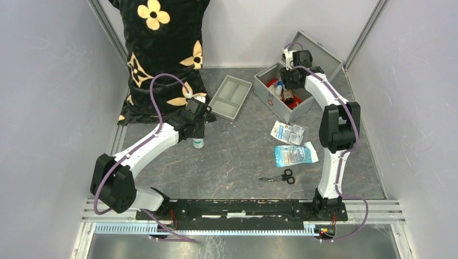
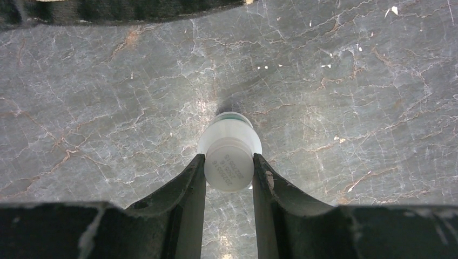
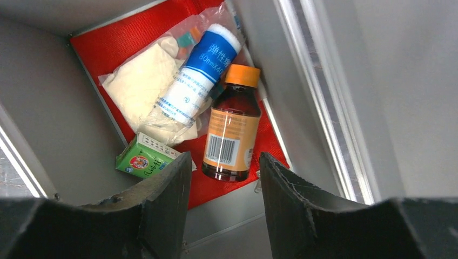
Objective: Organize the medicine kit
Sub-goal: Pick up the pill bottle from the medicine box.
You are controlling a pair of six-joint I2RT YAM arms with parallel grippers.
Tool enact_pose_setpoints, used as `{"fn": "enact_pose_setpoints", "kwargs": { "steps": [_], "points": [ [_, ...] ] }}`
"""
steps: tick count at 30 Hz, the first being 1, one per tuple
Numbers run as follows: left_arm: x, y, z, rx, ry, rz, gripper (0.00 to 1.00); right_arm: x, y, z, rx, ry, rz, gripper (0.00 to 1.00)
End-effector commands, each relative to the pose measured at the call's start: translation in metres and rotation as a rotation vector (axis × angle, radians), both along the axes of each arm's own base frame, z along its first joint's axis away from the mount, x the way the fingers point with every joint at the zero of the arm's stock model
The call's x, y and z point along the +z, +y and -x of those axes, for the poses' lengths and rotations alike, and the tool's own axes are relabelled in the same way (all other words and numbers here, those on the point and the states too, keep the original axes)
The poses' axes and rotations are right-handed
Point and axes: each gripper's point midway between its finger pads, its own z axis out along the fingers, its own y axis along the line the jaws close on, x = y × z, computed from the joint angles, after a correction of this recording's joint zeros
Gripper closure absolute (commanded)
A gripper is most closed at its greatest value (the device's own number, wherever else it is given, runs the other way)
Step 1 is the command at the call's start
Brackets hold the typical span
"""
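Clamped on a white bottle (image 2: 229, 135) with the left pincer (image 2: 229, 159). Spread apart above the open medicine kit (image 1: 270, 100) with the right pincer (image 3: 225, 157).

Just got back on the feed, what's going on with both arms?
The left tool is clamped on a small white bottle over the table. The right tool hangs open over the open medicine kit, above a brown bottle lying inside. Packets and scissors lie out on the table.

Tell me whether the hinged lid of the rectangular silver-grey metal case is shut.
No: the silver-grey metal case stands with its lid swung back and a brown orange-capped bottle showing inside.
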Motion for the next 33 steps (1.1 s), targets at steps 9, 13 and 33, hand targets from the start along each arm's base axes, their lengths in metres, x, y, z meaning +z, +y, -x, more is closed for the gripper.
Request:
{"fn": "enact_pose_setpoints", "kwargs": {
  "steps": [9, 13, 33],
  "points": [
    [0.008, -0.001, -0.003, 0.003, -0.035, 0.029, 0.97, -0.03, -0.003, -0.017, 0.002, -0.005, 0.044, 0.43],
    [0.007, -0.001, -0.003, -0.001, -0.032, 0.024, 0.97, -0.045, -0.003, -0.018, -0.004, 0.014, 0.046, 0.43],
    [0.009, 0.005, -0.005, 0.008, -0.036, -0.006, 0.98, -0.034, -0.014, -0.018, -0.064, -0.082, 0.067, 0.76]
  ]
}}
